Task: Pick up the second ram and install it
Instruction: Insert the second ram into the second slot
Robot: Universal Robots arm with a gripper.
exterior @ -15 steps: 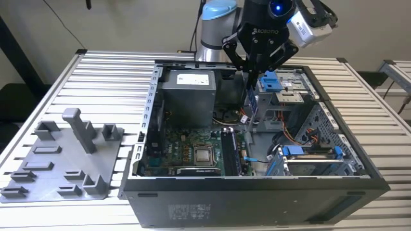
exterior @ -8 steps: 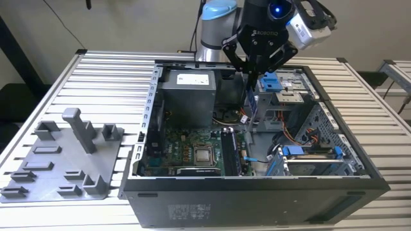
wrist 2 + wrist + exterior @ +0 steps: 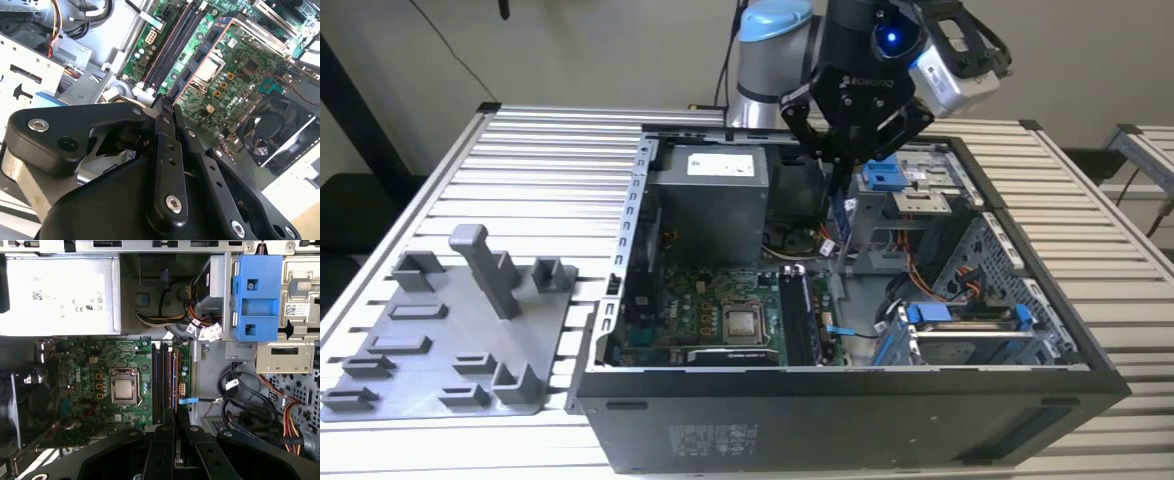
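Gripper hangs over the open PC case, fingers pinched on the second ram, held on edge and apparently lengthwise with the memory slots beside the processor chip, presumably to seat straight down.

Open computer case on slatted table, grey fixture tray beside it, blue clips

Exterior view: even, diffuse room light, bright on the slatted table; open computer case interior dim, shadowed near the fan. Both wrist views: motherboard sharp, black gripper links close-up and soft. Power supply label slightly washed out.
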